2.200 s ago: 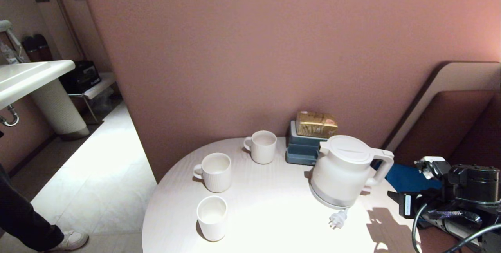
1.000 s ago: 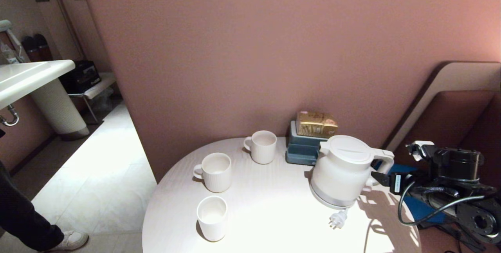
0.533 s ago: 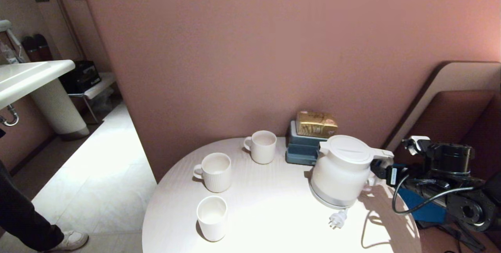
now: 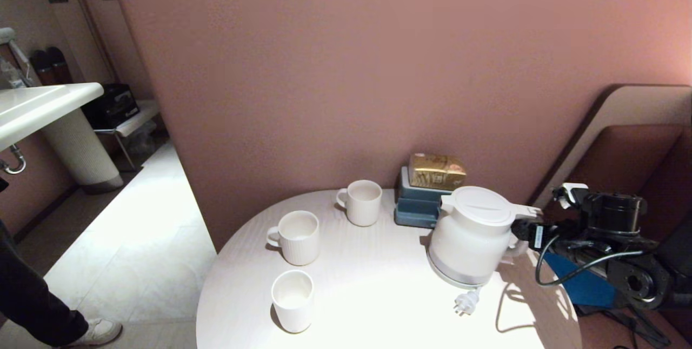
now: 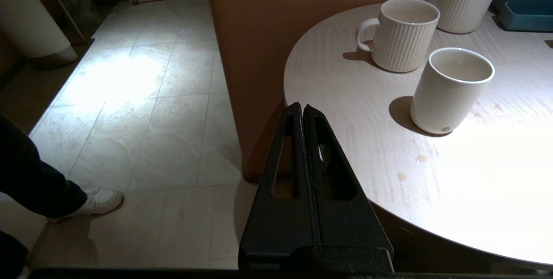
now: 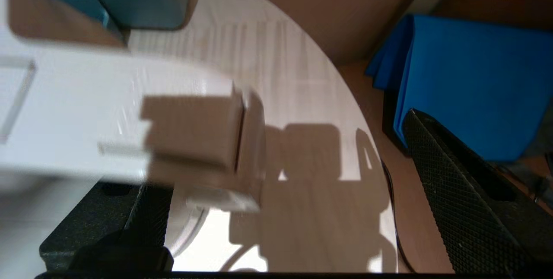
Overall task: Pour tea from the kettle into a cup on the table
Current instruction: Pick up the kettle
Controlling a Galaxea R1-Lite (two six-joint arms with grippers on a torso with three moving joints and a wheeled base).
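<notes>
The white kettle (image 4: 471, 235) stands on the right side of the round white table (image 4: 378, 306), lid shut, so the tea is hidden. Three white cups sit to its left: a ribbed mug (image 4: 295, 236), a second mug (image 4: 362, 201) farther back, and a plain cup (image 4: 293, 299) in front. My right gripper (image 4: 527, 230) is open at the kettle's loop handle (image 6: 129, 119), which lies between its black fingers (image 6: 453, 175), nearer one side. My left gripper (image 5: 301, 108) is shut and empty, parked off the table's left front edge.
A blue box (image 4: 419, 206) with a gold packet (image 4: 437, 170) stands against the pink wall behind the kettle. The kettle's plug (image 4: 467, 302) lies on the table. A blue cloth (image 4: 581, 287) lies right of the table. A person's leg and shoe (image 4: 32, 311) are at far left.
My right arm has moved left and away from the table's right edge, bringing its open gripper up to the kettle's handle. Kettle, cups and left gripper have not moved.
</notes>
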